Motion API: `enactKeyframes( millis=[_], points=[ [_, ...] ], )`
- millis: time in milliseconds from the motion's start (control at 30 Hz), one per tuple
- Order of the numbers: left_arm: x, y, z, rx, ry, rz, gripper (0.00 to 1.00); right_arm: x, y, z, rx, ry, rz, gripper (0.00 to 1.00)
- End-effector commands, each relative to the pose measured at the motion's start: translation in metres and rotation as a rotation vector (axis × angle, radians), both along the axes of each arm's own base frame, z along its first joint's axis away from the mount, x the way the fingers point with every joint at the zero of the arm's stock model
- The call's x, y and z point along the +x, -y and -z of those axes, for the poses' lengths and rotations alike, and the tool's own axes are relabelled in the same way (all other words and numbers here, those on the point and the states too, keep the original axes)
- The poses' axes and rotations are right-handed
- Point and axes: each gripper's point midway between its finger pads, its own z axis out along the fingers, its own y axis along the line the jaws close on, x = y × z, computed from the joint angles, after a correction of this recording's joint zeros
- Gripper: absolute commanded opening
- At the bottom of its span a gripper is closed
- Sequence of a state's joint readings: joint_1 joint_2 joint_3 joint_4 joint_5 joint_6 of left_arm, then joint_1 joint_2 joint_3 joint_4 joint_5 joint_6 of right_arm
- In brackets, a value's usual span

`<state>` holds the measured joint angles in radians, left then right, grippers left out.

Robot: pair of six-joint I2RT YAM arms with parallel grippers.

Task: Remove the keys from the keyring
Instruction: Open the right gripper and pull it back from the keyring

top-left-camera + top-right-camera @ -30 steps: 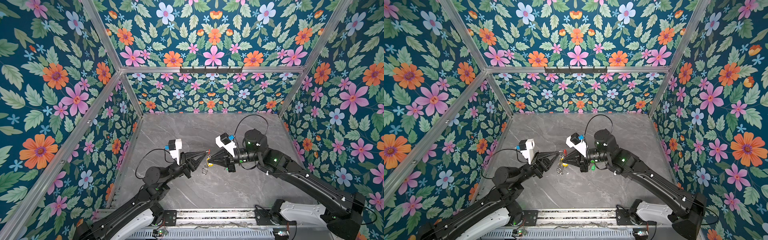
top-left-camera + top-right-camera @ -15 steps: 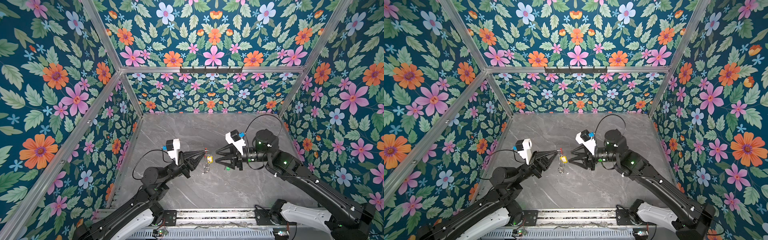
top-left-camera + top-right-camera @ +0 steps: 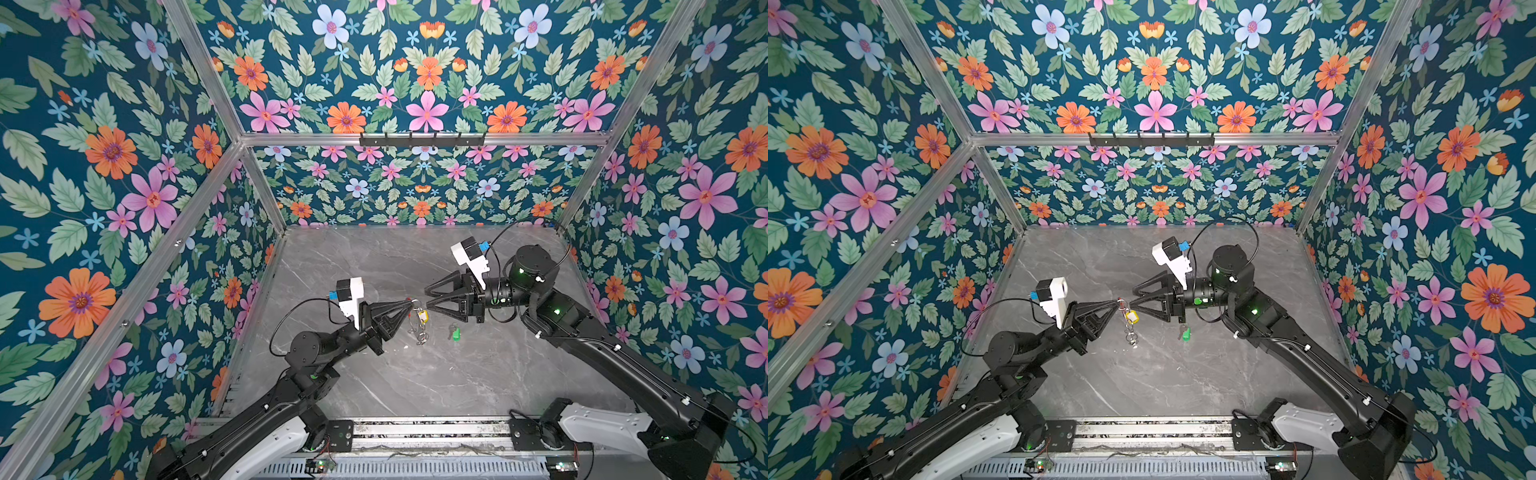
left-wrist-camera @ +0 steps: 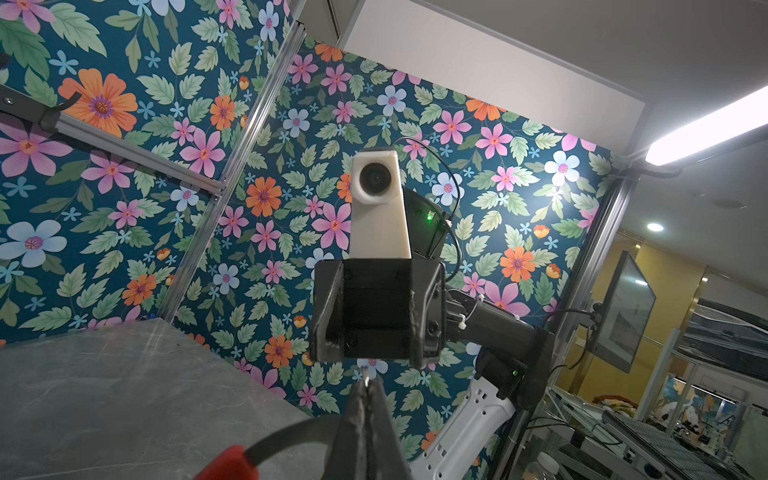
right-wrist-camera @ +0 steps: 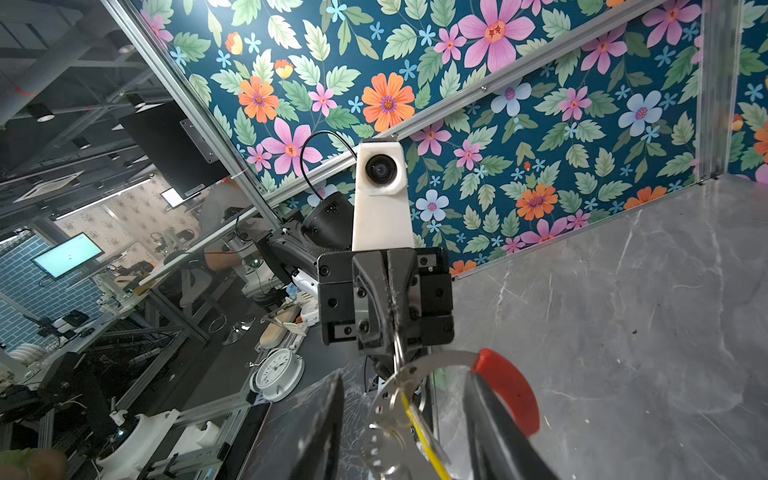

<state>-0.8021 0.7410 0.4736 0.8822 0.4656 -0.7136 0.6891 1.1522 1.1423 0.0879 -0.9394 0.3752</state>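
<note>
My left gripper (image 3: 409,303) (image 3: 1116,302) is shut on the rim of the keyring (image 3: 416,322) (image 3: 1128,328), a grey hoop with a red arc (image 5: 510,390) (image 4: 227,463), and holds it above the table. A key with a yellow tag (image 3: 422,316) (image 3: 1132,316) hangs from the hoop, along with small silver split rings. A key with a green tag (image 3: 455,333) (image 3: 1185,332) lies loose on the table below my right gripper. That right gripper (image 3: 429,299) (image 3: 1133,298) (image 5: 409,415) is open, facing the left one. In the right wrist view the hoop sits between its spread fingers, ungripped.
The grey marble table (image 3: 415,374) is enclosed by floral walls on three sides, with aluminium frame bars at the corners. A black hook rail (image 3: 422,139) is mounted high on the back wall. A metal rail (image 3: 415,432) runs along the front edge between the arm bases.
My right gripper went from shut to open, drew back to the right, then edged back toward the hoop. The green-tagged key now lies on the table. The left gripper kept its hold.
</note>
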Motion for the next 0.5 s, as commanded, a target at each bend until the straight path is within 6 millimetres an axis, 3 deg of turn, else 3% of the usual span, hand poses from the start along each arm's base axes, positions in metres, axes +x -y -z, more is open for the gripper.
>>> enactKeyframes(
  millis=[0, 267, 467],
  points=[
    [-0.002, -0.005, -0.011, -0.037, 0.038, -0.014, 0.0, -0.005, -0.002, -0.007, 0.026, 0.008, -0.029, 0.46],
    [0.0, -0.004, -0.008, -0.037, 0.031, -0.017, 0.0, -0.003, -0.008, -0.001, 0.006, -0.01, -0.035, 0.37],
    [0.0, -0.005, -0.009, -0.038, 0.029, -0.027, 0.0, -0.005, -0.013, 0.011, -0.049, 0.024, -0.006, 0.41]
  ],
)
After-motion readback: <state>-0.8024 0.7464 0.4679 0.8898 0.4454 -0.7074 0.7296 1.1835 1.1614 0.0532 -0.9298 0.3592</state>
